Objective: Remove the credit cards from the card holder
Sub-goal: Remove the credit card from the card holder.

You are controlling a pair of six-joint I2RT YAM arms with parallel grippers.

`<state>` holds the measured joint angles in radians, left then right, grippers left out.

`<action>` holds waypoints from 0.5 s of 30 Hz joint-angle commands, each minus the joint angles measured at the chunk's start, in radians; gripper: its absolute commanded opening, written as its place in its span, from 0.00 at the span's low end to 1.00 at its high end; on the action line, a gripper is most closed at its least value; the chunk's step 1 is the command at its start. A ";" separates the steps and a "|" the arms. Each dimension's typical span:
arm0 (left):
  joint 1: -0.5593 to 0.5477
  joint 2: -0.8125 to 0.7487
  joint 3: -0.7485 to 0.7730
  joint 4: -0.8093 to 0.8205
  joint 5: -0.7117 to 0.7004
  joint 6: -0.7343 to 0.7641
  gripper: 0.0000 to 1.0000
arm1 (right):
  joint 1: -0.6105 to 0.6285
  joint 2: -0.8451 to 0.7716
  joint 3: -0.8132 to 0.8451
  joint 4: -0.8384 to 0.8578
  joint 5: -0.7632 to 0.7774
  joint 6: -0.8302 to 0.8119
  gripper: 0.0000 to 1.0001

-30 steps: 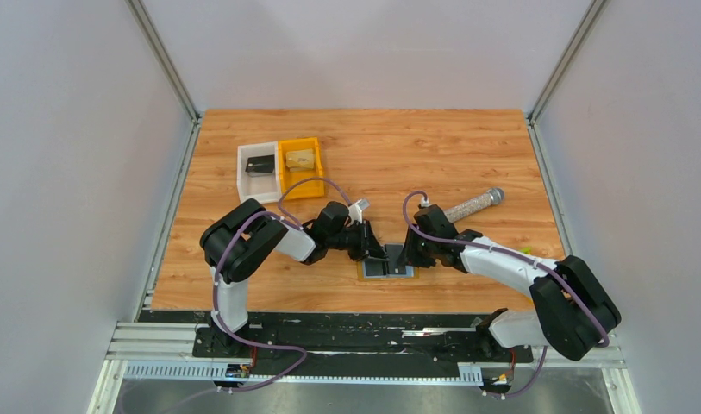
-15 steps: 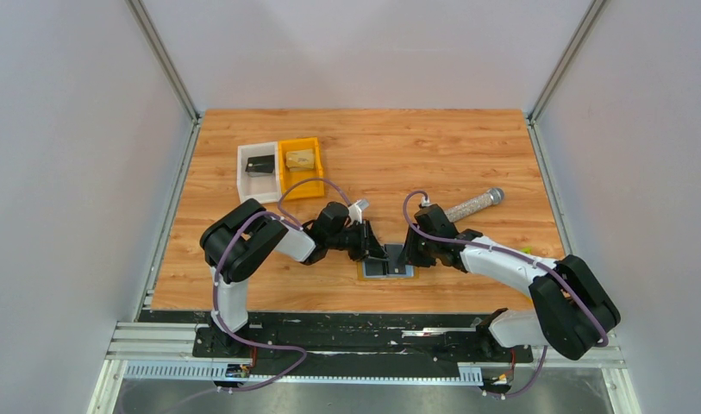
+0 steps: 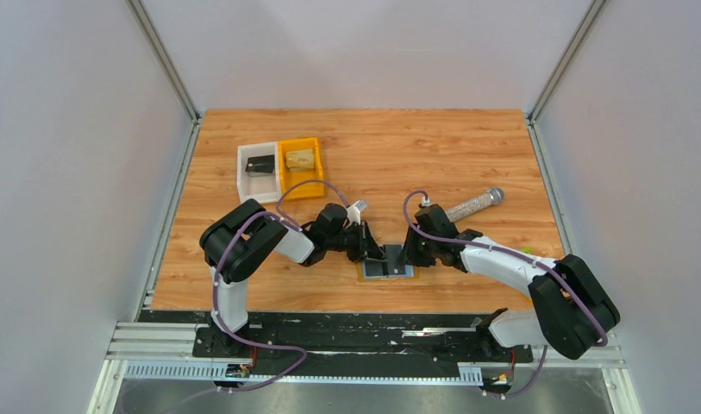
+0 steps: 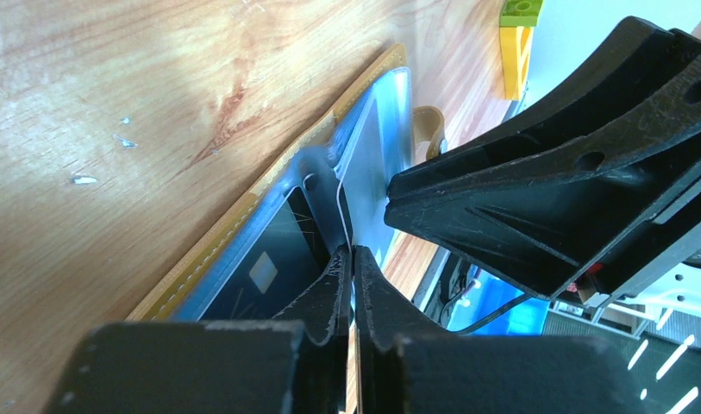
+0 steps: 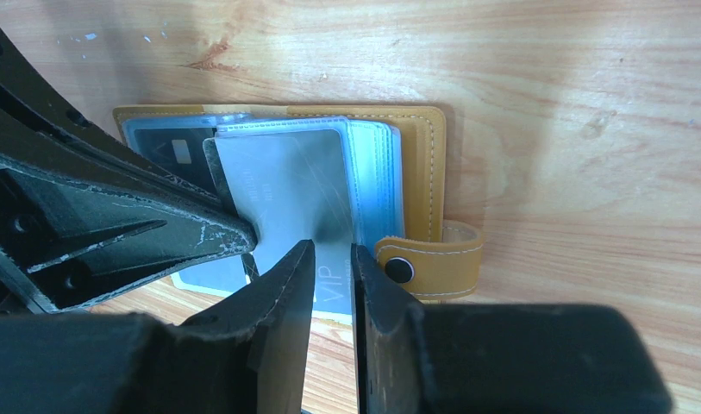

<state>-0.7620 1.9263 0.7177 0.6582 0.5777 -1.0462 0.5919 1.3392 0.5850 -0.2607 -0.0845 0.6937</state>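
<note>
The card holder lies open near the table's front edge, tan-edged with clear sleeves. A dark chip card sits in its left panel. A silver card in a raised sleeve stands over the middle. That card is marked VIP. My left gripper comes in from the left, shut on the raised sleeve's edge. My right gripper is down at the holder's near edge beside the snap strap, with its jaws a narrow gap apart and nothing in them.
A white bin holding a dark item and an orange bin holding a tan item stand at the back left. A metal mesh cylinder lies behind the right arm. A yellow-green brick lies to the right. The table's front edge is close.
The left wrist has hardly moved. The card holder and the right arm have stayed put.
</note>
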 commanded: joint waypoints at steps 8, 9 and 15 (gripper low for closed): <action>0.013 -0.046 -0.025 0.041 0.002 0.014 0.15 | -0.010 0.019 -0.029 0.013 0.012 -0.004 0.23; 0.013 -0.048 -0.025 0.037 0.003 0.018 0.13 | -0.010 0.018 -0.029 0.013 0.012 -0.003 0.23; 0.018 -0.051 -0.030 0.031 -0.004 0.017 0.00 | -0.012 0.017 -0.031 0.017 0.011 -0.003 0.23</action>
<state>-0.7521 1.9182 0.7036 0.6785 0.5827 -1.0500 0.5858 1.3403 0.5766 -0.2413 -0.0978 0.6941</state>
